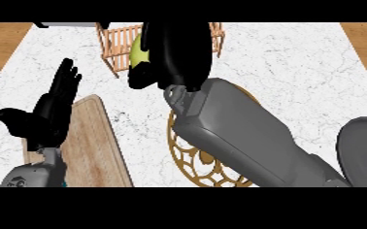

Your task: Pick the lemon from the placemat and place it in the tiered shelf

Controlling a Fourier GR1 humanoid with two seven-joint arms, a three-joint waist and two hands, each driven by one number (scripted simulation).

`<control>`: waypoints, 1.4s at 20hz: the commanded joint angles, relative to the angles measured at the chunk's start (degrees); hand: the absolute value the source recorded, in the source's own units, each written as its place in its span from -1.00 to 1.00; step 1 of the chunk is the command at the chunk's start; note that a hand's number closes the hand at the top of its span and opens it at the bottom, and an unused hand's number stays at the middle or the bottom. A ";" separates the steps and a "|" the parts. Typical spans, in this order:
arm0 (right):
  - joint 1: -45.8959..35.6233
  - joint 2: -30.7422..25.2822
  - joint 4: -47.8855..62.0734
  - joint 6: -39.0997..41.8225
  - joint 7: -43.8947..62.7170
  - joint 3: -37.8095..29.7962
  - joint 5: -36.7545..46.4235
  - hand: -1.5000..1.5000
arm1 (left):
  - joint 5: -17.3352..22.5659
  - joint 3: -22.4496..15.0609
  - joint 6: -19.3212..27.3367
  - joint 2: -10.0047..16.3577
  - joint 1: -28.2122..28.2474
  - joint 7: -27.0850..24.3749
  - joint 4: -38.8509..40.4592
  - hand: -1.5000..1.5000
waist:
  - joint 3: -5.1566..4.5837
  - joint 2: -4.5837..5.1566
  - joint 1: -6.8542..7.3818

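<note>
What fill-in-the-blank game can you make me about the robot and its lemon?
The right hand holds the ____ at the tiered shelf.
The left hand has straight fingers, so it is ____, not shut.
The round ____ lies under the right forearm.
Missing words: lemon; open; placemat.

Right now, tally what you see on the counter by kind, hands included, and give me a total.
Lemon: 1
Shelf: 1
Placemat: 1
Board: 1
Grey item at the far edge, cut off: 1
Hands: 2, left hand and right hand
Total: 7
</note>
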 commanded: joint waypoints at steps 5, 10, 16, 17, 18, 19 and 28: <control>-5.58 0.39 18.42 -16.63 -1.41 -0.02 -2.76 1.00 | -0.19 0.26 -0.39 0.36 -0.23 0.77 -1.03 0.00 | 0.02 0.19 0.63; -4.28 0.40 26.29 -24.05 -11.25 -1.64 -4.85 1.00 | -1.94 -1.30 0.60 -1.68 2.61 -2.47 -0.77 0.00 | 0.04 0.21 0.07; -13.33 0.40 42.51 -28.06 -20.06 -5.95 -11.62 1.00 | -0.78 -0.08 -0.84 -0.43 -1.82 -0.78 1.77 0.00 | 0.01 0.75 1.27; -12.69 0.40 44.06 -29.58 -24.60 -6.79 -11.71 1.00 | -1.41 -1.16 -0.34 -1.25 -0.11 -0.52 0.10 0.00 | 0.03 0.76 1.36; -13.28 0.41 45.24 -26.67 -24.35 -5.95 -12.51 1.00 | 2.87 3.11 -4.58 2.23 0.33 -3.09 1.77 0.00 | -0.01 0.71 1.37; -12.55 0.41 47.84 -26.25 -26.94 -7.17 -12.40 1.00 | -1.90 -0.83 0.51 -1.52 -0.67 -0.60 0.58 0.00 | 0.04 0.70 0.92; -13.49 0.41 52.67 -32.17 -33.41 -10.41 -25.40 -1.00 | -1.21 -1.44 -1.54 -0.30 0.87 1.30 -4.22 0.00 | 0.05 0.99 2.76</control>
